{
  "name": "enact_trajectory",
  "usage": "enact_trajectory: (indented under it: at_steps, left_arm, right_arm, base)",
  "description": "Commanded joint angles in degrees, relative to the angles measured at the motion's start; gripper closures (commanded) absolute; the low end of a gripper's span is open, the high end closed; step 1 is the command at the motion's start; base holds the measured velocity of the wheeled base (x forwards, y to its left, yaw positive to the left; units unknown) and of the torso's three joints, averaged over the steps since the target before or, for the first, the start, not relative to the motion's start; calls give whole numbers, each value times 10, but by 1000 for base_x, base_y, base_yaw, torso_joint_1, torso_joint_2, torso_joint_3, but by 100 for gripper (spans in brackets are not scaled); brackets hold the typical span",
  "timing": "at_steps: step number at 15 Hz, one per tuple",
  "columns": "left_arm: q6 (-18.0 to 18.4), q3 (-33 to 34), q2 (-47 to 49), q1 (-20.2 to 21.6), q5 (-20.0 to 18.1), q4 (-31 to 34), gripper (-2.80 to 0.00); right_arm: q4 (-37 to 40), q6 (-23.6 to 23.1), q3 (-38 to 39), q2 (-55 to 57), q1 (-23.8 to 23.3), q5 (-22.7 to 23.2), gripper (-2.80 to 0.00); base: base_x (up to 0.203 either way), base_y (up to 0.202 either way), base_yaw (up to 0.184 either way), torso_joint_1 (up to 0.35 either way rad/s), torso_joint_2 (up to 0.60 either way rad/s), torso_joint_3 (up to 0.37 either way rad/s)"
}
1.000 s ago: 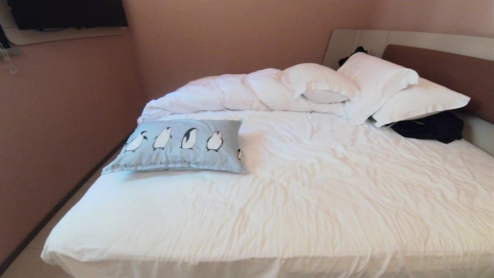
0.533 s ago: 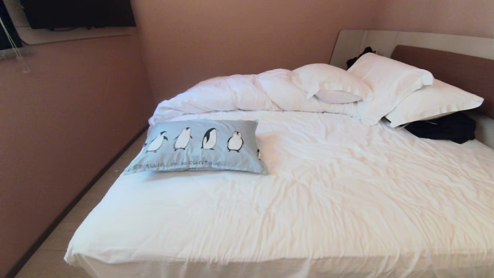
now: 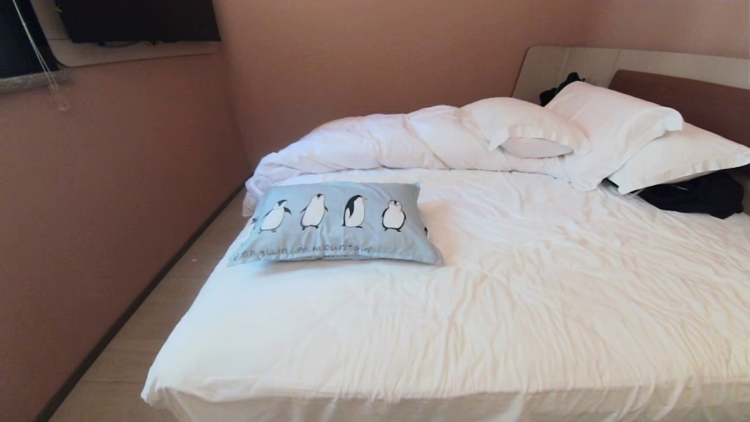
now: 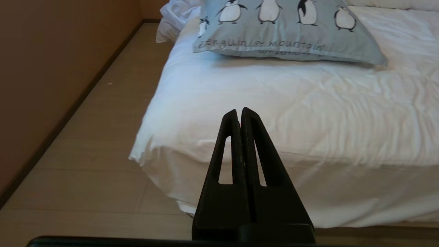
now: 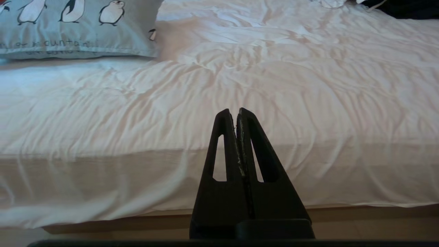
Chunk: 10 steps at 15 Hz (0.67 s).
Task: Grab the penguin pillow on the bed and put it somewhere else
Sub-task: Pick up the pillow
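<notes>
Head view shows the penguin pillow (image 3: 337, 223) lying near the bed's (image 3: 457, 328) left edge, untouched, while the left claw (image 4: 239, 111) and right claw (image 5: 233, 111), both pressed together, hang off the foot edge; approach step, needing a reach and spread.

— How is the scene lit?
— The bed (image 3: 469, 305) is brightly and softly lit; the sheet is nearly washed out at its middle, with a pinkish tint.
— Are shadows seen?
— A soft one is cast beside the penguin pillow (image 3: 340, 225). In the wrist views, the bed's near side is dimmed, and both grippers are rendered as dark silhouettes.
</notes>
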Motion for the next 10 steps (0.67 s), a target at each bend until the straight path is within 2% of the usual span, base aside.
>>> enact_trajectory:
  at_steps: [1, 10]
  left_arm:
    - [-1, 2, 1, 0, 0, 0, 0]
    - [-1, 2, 1, 0, 0, 0, 0]
  right_arm:
    - [0, 0, 0, 1, 0, 0, 0]
    - [0, 0, 0, 0, 0, 0, 0]
  base:
    - [0, 197, -2, -2, -2, 1]
    - [0, 196, -1, 2, 4, 2]
